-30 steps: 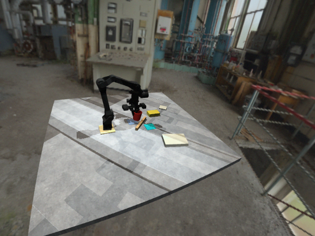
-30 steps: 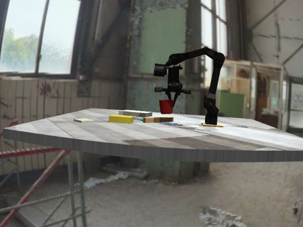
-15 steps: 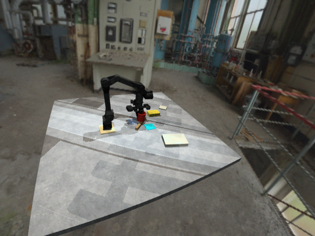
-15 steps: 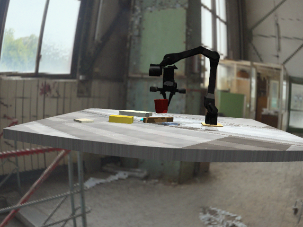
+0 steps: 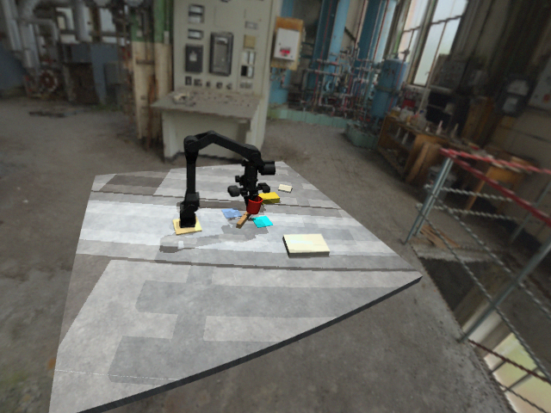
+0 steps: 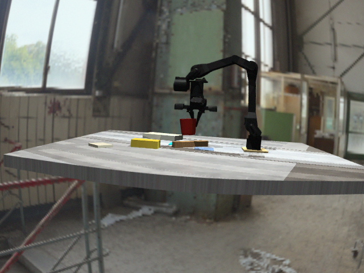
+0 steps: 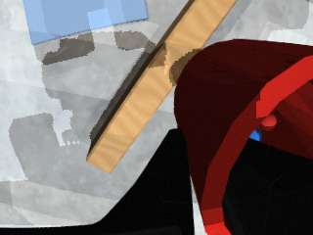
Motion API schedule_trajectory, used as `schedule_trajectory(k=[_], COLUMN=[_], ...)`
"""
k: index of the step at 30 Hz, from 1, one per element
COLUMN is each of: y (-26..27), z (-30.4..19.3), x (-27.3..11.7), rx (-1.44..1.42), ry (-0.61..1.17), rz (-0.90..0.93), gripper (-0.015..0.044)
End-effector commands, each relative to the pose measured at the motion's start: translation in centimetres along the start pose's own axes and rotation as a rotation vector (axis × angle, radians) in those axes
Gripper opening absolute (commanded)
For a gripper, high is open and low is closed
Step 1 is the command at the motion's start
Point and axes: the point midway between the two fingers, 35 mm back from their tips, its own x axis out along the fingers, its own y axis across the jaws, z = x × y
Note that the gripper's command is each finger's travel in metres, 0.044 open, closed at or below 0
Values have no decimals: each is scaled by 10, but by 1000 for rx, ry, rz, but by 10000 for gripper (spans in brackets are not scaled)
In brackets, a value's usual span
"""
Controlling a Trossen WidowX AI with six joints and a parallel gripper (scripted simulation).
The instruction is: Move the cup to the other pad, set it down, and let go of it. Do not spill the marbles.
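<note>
My gripper is shut on the wall of the red cup, one finger inside it. The cup is in the air, roughly upright, above the area of the wooden bar between the pads. In the wrist view a red marble and part of a blue marble show inside the cup; the rest of the inside is hidden. The blue pad and the cyan pad lie flat on the table, with no cup on either.
A wooden bar lies between the pads. A yellow block lies behind the cyan pad in the top view. A large cream block and a small cream block lie farther out.
</note>
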Motion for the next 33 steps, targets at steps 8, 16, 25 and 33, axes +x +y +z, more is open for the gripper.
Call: schedule_trajectory(k=[8, 16, 25, 33], y=[-19, -30, -38, -38], z=[-14, -22, -29, -29], x=[-4, -6, -6, 3], rx=[0, 0, 0, 0], ry=[-1, 0, 0, 0], rz=[-10, -11, -11, -11], gripper=[0, 0, 0, 0])
